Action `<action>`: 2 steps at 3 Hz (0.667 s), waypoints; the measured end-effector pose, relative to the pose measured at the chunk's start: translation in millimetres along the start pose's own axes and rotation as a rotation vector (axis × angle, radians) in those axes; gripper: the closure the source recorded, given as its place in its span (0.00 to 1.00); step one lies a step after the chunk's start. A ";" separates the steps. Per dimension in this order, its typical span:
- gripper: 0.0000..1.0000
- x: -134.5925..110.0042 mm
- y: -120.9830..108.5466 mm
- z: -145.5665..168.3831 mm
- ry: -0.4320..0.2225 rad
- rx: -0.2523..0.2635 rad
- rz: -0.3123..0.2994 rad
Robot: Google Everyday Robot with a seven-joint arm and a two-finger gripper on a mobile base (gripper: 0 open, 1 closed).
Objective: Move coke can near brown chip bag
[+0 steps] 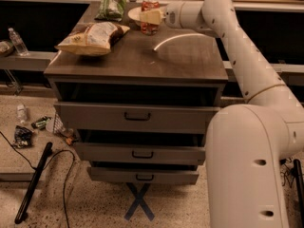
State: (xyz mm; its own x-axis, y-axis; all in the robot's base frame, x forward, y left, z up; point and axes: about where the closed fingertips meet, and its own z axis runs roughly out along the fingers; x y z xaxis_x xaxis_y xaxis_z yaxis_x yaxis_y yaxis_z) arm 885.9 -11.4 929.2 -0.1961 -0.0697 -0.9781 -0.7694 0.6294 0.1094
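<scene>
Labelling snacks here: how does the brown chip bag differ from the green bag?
The brown chip bag is larger than the green bag. The brown chip bag is yellow and brown; the green bag is mostly green. The brown chip bag lies nearer the front; the green bag sits at the back. Both rest on the tabletop. The gripper is at the coke can, right of the green bag.
</scene>
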 end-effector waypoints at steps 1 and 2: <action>1.00 18.8 33.1 19.4 0.006 -0.038 0.008; 1.00 30.1 60.0 34.5 -0.009 -0.066 0.008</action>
State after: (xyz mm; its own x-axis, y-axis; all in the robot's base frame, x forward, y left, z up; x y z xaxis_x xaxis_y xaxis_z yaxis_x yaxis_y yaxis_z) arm 854.8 50.9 900.2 -0.1970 -0.0577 -0.9787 -0.8065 0.5772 0.1284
